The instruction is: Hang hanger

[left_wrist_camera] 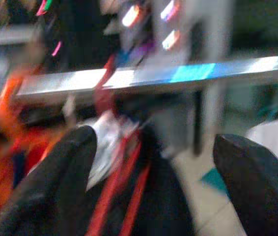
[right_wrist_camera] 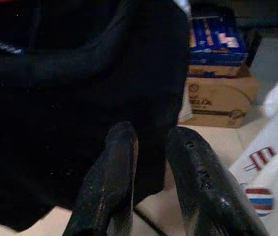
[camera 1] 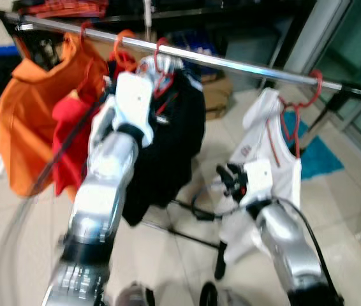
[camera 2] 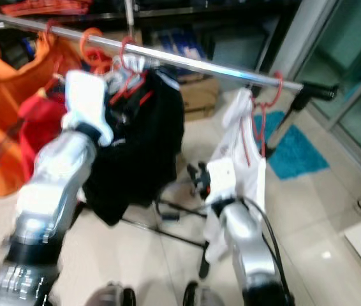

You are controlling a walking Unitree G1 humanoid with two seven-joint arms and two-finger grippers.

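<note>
The floor (camera 1: 34, 229) is pale glossy tile, catching soft reflections. A turquoise mat (camera 1: 321, 156) lies on it near glass doors (camera 1: 359, 57) with metal frames. Behind, a dark shelf unit (camera 1: 257, 13) stands above a brown cardboard box (right_wrist_camera: 220, 101), which carries a blue box (right_wrist_camera: 217, 42) on top.

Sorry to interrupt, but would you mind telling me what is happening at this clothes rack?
The robot is hanging clothes on the metal rail. Its left pincer is raised to the rail, fingers open, at the red hanger carrying the black garment, whose hook sits over the rail. The right pincer waits lower, fingers nearly together and holding nothing, between the black garment and the white shirt already hung.
</note>
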